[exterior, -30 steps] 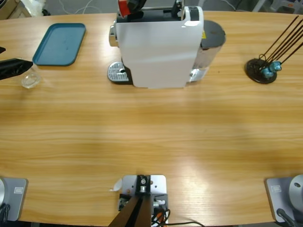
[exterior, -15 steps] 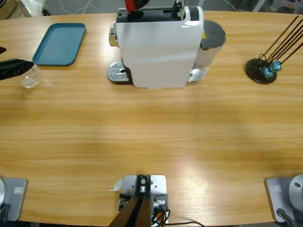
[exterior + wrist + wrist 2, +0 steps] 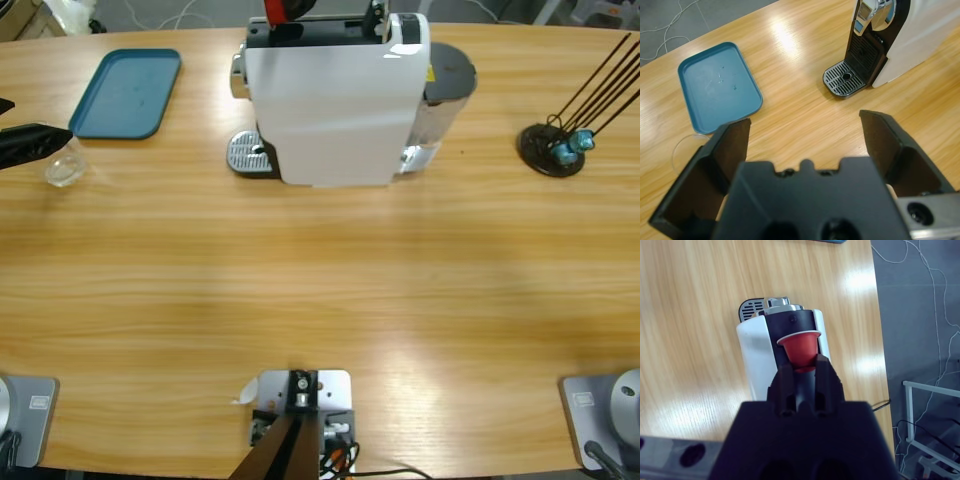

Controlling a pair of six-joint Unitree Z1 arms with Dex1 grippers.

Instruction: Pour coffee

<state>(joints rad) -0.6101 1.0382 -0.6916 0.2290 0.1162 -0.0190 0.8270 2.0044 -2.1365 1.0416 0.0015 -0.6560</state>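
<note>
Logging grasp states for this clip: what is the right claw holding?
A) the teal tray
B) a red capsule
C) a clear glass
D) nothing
B: in the right wrist view the right claw is closed on a red capsule, above the white coffee machine.

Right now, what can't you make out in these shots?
- Glass tumbler: high view, too small to show whether it holds any liquid; left wrist view, the left hand covers all but its rim.
- Red capsule: right wrist view, the right hand hides its lower part.
- Coffee machine: high view, its top blocks the spout.
</note>
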